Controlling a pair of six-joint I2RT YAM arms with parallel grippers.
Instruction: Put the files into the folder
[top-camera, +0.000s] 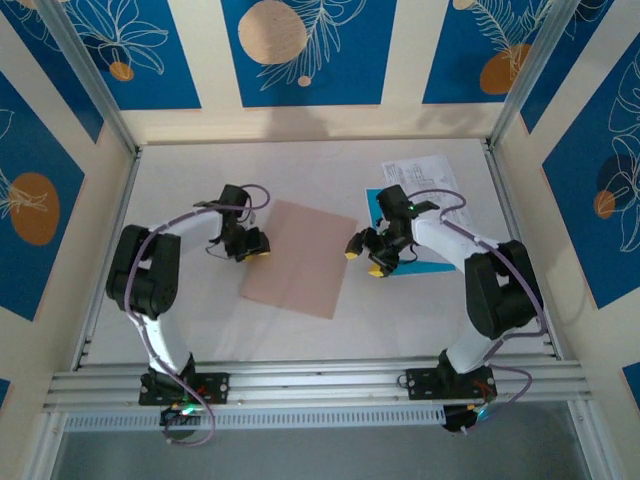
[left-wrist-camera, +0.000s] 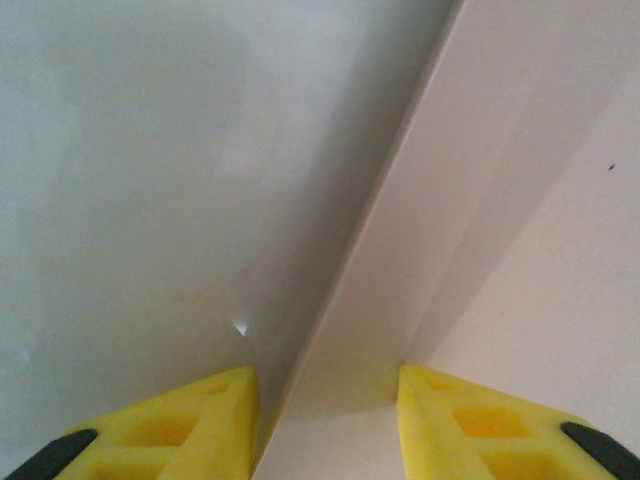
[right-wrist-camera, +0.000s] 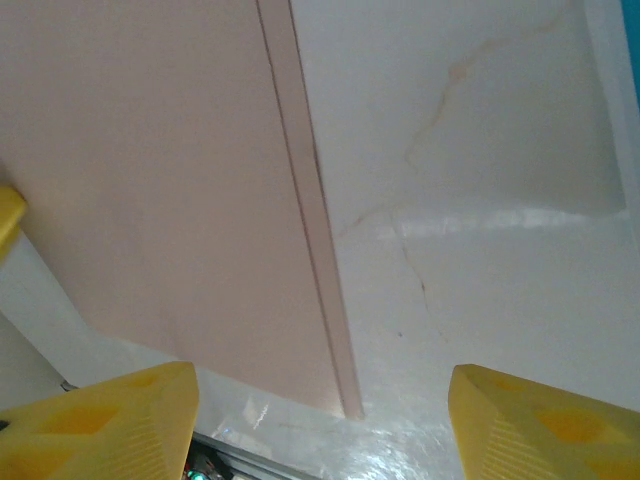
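Pinkish-tan card marks your target: the folder (top-camera: 300, 258) lies flat near the middle of the white table (top-camera: 200, 170), turned a little askew to the table's edges.

Your left gripper (top-camera: 252, 247) sits low at the folder's left edge. On the left wrist camera you see its yellow fingers (left-wrist-camera: 200, 425) standing apart, one over the grey-lit table (left-wrist-camera: 120, 150) and the other over the pale card of the folder (left-wrist-camera: 520, 200). The folder's edge runs up between them. A clear gap shows between the fingers, so the left gripper (left-wrist-camera: 325, 378) is unclenched and has no grip on the card. You cannot tell from these views whether the fingertips touch the surface.

Your right gripper (top-camera: 364, 262) is just off the folder's right edge, its yellow tips spread wide and holding nothing. From the right wrist camera you look down between the spread fingers of the right gripper (right-wrist-camera: 322, 372). The folder (right-wrist-camera: 150, 180) fills the left side there, its long edge crossing the view, and the veined white table (right-wrist-camera: 480, 280) lies to the right.

The files are to the right of the folder, none of them on it. The white printed sheets (top-camera: 425, 180) lie toward the far right of the table. The cyan sheet (top-camera: 432, 263) shows partly under them, and the right arm reaches across it.
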